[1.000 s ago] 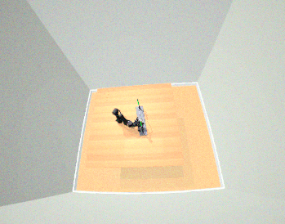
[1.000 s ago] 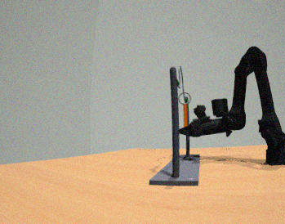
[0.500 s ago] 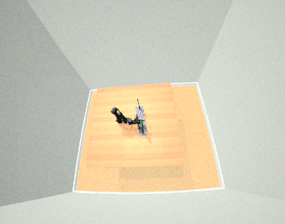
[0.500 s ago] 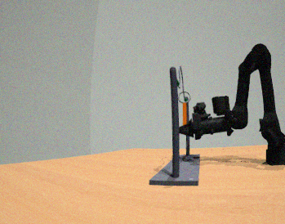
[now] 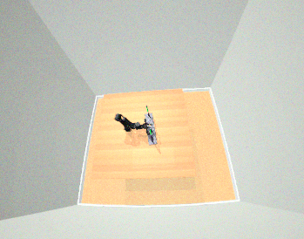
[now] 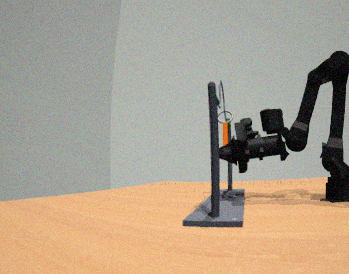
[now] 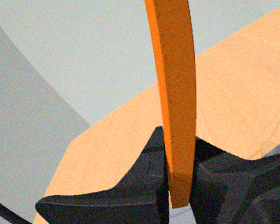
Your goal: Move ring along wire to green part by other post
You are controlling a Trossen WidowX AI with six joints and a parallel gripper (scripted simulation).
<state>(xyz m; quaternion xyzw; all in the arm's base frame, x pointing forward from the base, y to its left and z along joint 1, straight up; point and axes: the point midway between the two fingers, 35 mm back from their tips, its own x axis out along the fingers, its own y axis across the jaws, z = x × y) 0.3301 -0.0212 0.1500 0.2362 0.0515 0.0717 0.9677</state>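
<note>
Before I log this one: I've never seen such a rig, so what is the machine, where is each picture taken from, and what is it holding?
It is one jointed black robot arm standing on a wooden floor. One picture looks down from high above, one from the side at floor level, and one from a camera on the arm's wrist. On the floor sits a grey base plate with upright posts carrying a wire. The gripper is shut on the orange handle, whose ring sits at its top, near the post farther from the side camera. In the wrist picture the dark fingers pinch the handle's lower end.
</note>
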